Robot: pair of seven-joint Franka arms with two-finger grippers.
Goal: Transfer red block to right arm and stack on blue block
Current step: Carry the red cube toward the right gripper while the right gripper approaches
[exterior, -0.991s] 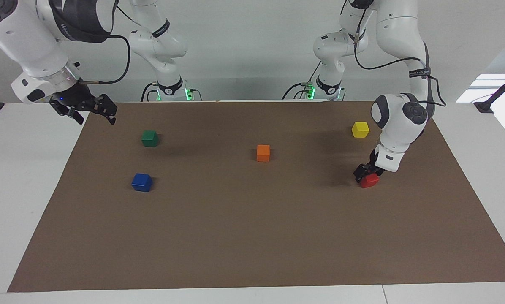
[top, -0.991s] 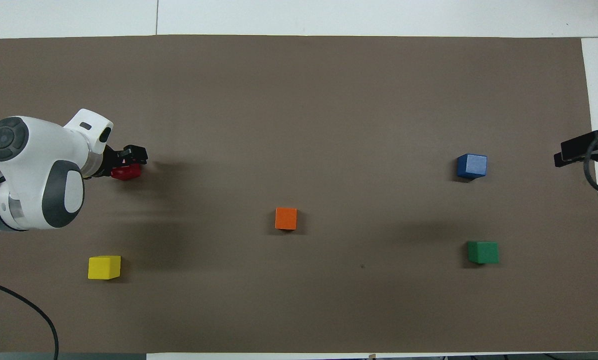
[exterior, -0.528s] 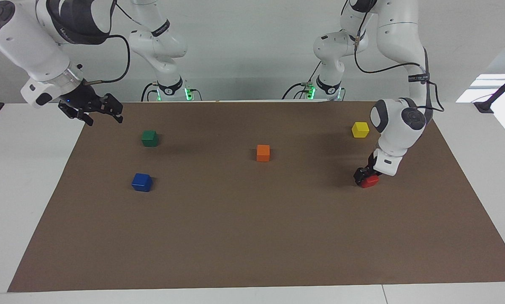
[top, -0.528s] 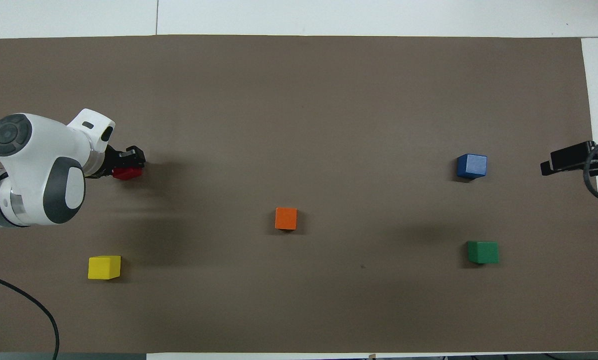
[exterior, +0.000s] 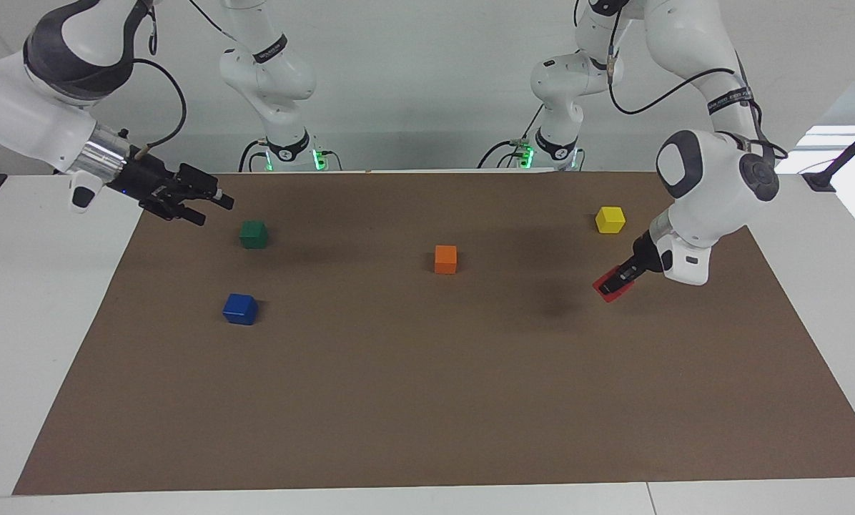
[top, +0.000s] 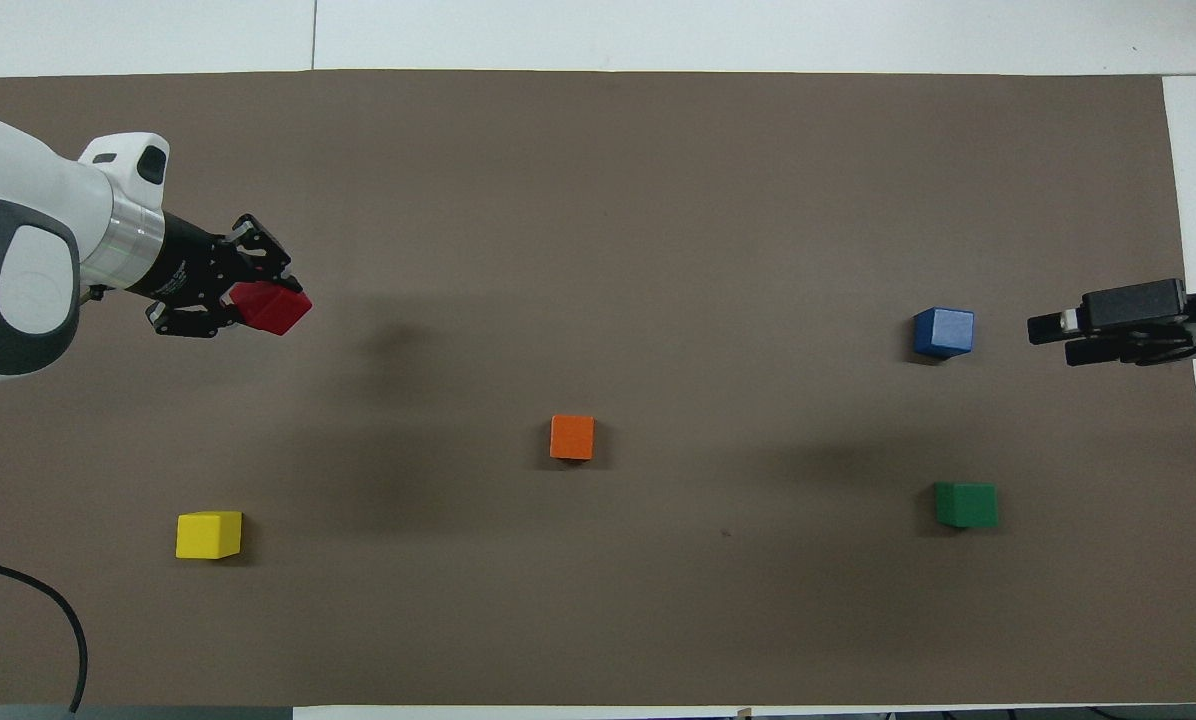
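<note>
Over the brown mat [exterior: 427, 400] at my left arm's end of the table [exterior: 48, 300], my left gripper [exterior: 611, 285] hangs in the air with its jaws clenched on the small glossy red cube [exterior: 605, 287], which is lifted clear of the mat and tilted, one corner pointing toward the middle of the table; from overhead the same red cube [top: 272, 309] shows at the tip of the left gripper [top: 253, 300], its shadow lying apart from it on the mat. My right gripper [exterior: 209, 200] is raised over the mat's edge at my right arm's end, slanting downward and pointing toward the middle, jaws released and holding nothing; seen from overhead the right gripper [top: 1053, 328] is just beside the small glossy blue cube [top: 943, 332]. That blue cube [exterior: 240, 308] sits flat on the mat toward my right arm's end, with nothing on top of it. A small green cube [exterior: 254, 234] rests nearer to me than the blue one, close under the reach of my right gripper but not touched. A small orange cube [exterior: 445, 259] sits near the middle of the mat, and a small yellow cube [exterior: 610, 219] lies toward my left arm's end, nearer to me than the spot over which the red cube is held. All four resting cubes are well apart from one another.
</note>
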